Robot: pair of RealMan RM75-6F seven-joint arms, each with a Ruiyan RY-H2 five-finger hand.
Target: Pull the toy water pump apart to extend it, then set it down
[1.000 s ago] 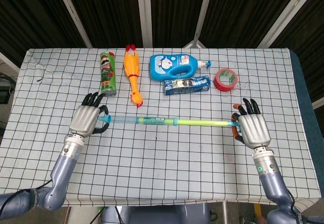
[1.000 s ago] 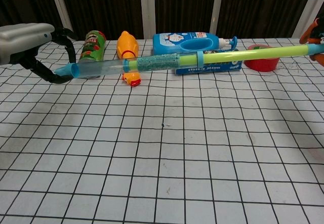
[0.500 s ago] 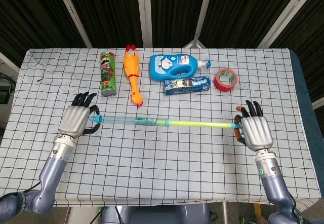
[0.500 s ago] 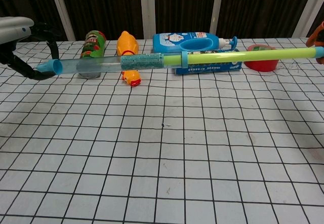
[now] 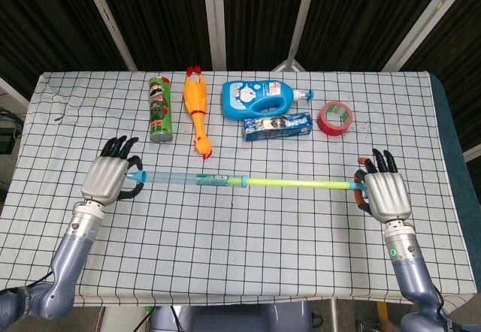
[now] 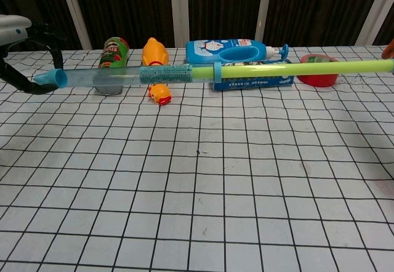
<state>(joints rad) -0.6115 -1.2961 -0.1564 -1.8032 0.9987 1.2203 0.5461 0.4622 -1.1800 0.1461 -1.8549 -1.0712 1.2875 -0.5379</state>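
Note:
The toy water pump is a clear blue tube with a yellow-green rod drawn far out of it, held level above the table; in the chest view the pump spans almost the full width. My left hand grips the blue nozzle end, its fingers curled around it; the same left hand shows at the chest view's left edge. My right hand holds the blue handle end of the rod. In the chest view only a sliver of it appears at the right edge.
Along the back of the checked table lie a green chips can, a yellow rubber chicken, a blue detergent bottle, a blue packet and a red tape roll.
Both hands have moved apart, left hand leftward and right hand rightward. More of the yellow-green rod has slid out of the tube, so the pump is longer.

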